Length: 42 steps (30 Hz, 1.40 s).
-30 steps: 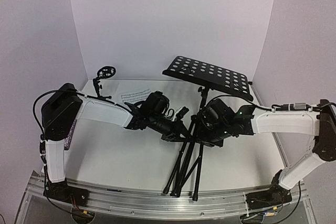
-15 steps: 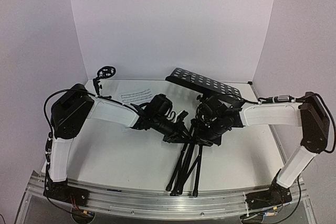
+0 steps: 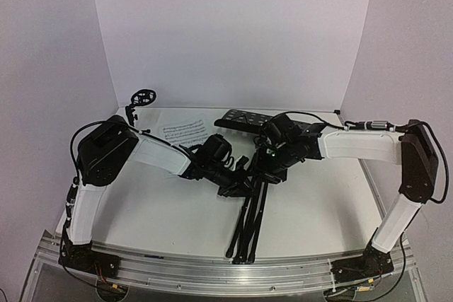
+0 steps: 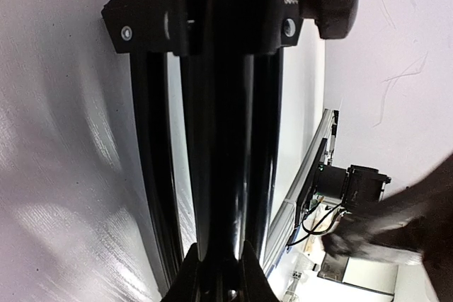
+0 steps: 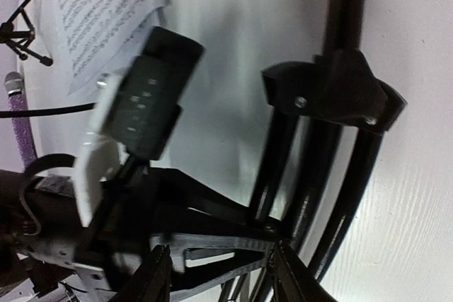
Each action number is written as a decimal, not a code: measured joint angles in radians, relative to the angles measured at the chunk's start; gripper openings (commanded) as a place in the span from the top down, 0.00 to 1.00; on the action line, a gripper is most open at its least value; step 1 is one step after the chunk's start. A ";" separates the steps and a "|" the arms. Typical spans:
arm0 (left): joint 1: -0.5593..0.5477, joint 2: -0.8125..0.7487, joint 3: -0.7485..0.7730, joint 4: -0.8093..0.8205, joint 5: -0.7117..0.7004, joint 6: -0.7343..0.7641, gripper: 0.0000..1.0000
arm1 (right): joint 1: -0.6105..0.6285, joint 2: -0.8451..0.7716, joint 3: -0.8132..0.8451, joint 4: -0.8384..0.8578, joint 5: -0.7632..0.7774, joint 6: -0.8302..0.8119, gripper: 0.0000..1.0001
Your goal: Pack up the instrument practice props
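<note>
The tall black music stand (image 3: 248, 224) is tipped over, its legs folded together toward the near edge and its perforated tray (image 3: 241, 118) low at the back. My left gripper (image 3: 237, 180) is shut on its pole (image 4: 223, 139). My right gripper (image 3: 272, 167) is right beside it with its fingers (image 5: 156, 274) wide apart, and the stand's struts and the left gripper's tip lie between them. White sheet-music pages (image 3: 185, 131) lie at the back. The small tripod mic stand (image 3: 140, 102) stands at the back left. The purple microphone (image 5: 21, 129) shows only in the right wrist view.
White walls close the table at the back and both sides. An aluminium rail (image 3: 212, 270) runs along the near edge. The stand's leg collar (image 5: 340, 93) sits just above the white tabletop.
The stand's tray has swung down from raised to low and flat at the back, and the legs have closed together. My left gripper has sunk lower with the stand, and my right gripper has moved slightly back.
</note>
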 measured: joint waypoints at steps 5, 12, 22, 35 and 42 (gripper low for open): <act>-0.001 0.001 0.011 -0.005 -0.017 -0.010 0.47 | 0.000 -0.007 0.014 -0.062 0.014 -0.015 0.30; 0.004 0.005 0.067 -0.141 -0.090 -0.025 0.28 | 0.056 -0.065 0.015 -0.184 0.107 0.002 0.23; 0.041 -0.014 0.203 -0.416 -0.167 -0.021 0.01 | 0.132 -0.057 0.015 -0.242 0.154 0.048 0.10; 0.181 -0.236 0.201 -0.617 -0.235 0.114 0.01 | 0.144 0.123 0.093 -0.247 0.203 0.053 0.13; 0.227 -0.359 0.101 -0.643 -0.224 0.190 0.02 | 0.144 0.205 0.131 -0.257 0.244 -0.002 0.41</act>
